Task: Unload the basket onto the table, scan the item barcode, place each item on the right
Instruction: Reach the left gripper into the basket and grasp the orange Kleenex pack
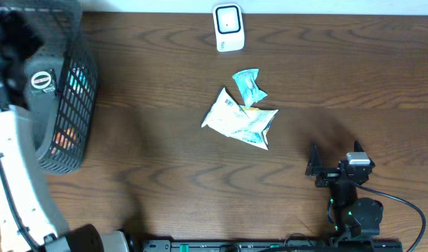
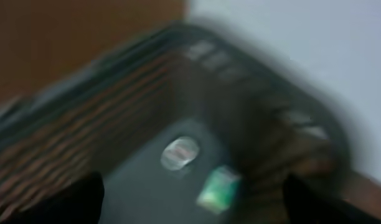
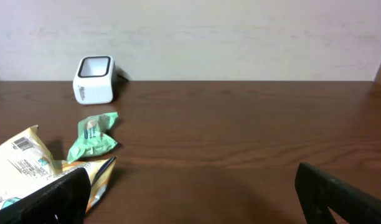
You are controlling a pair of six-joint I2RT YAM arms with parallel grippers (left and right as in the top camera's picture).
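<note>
The white barcode scanner [image 1: 228,28] stands at the table's far edge, also seen as the scanner [image 3: 94,79] in the right wrist view. In front of it lie a green packet [image 1: 247,85] and a white-and-yellow snack bag [image 1: 238,120] with a barcode on its upper face. My right gripper [image 1: 335,157] rests open near the front right, to the right of the bag [image 3: 28,171], nothing between its fingers. My left gripper [image 2: 193,205] hangs open over the black mesh basket [image 1: 74,105]. Below it, blurred, lie a green item [image 2: 216,186] and a round white item [image 2: 180,152].
The basket stands at the table's left edge, with my white left arm [image 1: 15,182] reaching up along it. A black cable [image 1: 403,203] loops beside the right arm's base. Bare brown tabletop [image 1: 151,161] lies between basket and bag.
</note>
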